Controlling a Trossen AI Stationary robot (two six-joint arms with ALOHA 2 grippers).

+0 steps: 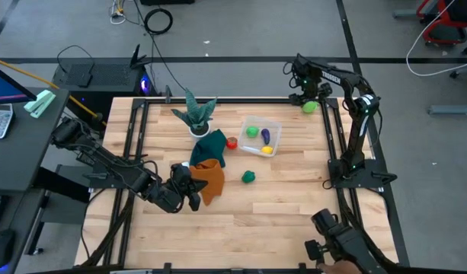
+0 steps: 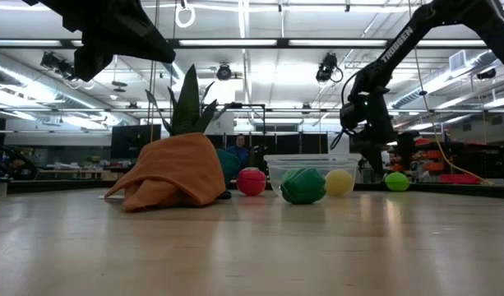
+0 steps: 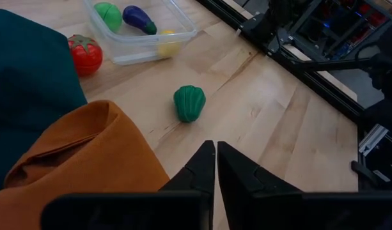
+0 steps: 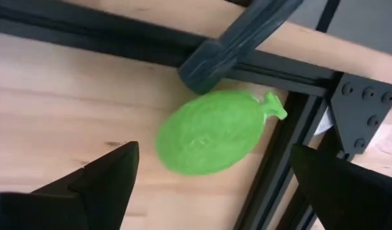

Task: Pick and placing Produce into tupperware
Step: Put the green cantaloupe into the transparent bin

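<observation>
Left gripper (image 1: 196,195): we are seeing its fingers pressed together, holding nothing, beside the orange cloth (image 1: 210,179).
Dark green fruit (image 1: 248,176): lying loose on the table.
Tupperware (image 1: 274,126): holding green, purple and yellow pieces.
Right gripper (image 4: 215,176): we are watching it hovering wide open, empty, over the light green fruit (image 4: 208,131) at the far corner.

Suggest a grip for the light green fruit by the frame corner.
Pinch the light green fruit across its narrow middle, descending from above. It lies flat beside the frame rail, stem nub toward it, so side approach looks blocked. The right gripper hangs open, straddling it.
</observation>
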